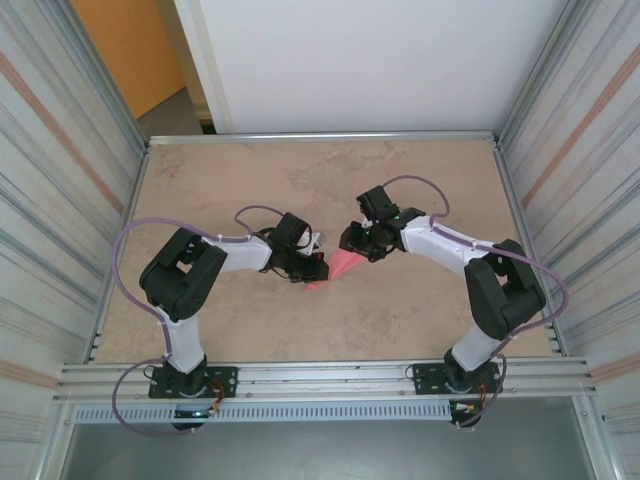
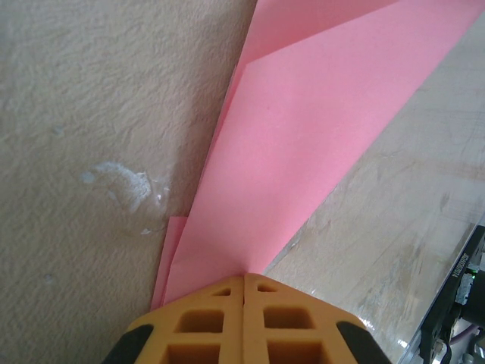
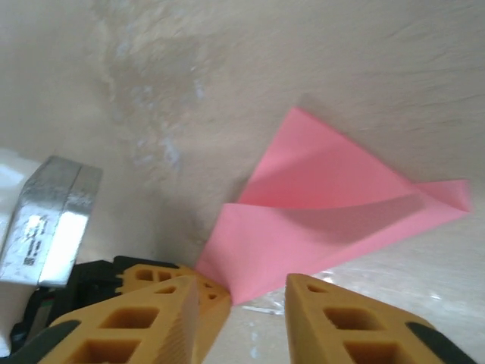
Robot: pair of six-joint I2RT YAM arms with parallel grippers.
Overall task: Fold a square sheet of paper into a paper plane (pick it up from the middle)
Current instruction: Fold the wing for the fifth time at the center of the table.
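Near the centre of the top view, the creased pink sheet of paper [image 1: 343, 266] sits between both arms, over the tan table [image 1: 420, 320]. The left gripper [image 2: 244, 279] is pressed together, pinching the sheet's narrow end. The right gripper [image 3: 242, 284] is spread, with nothing between its fingers.
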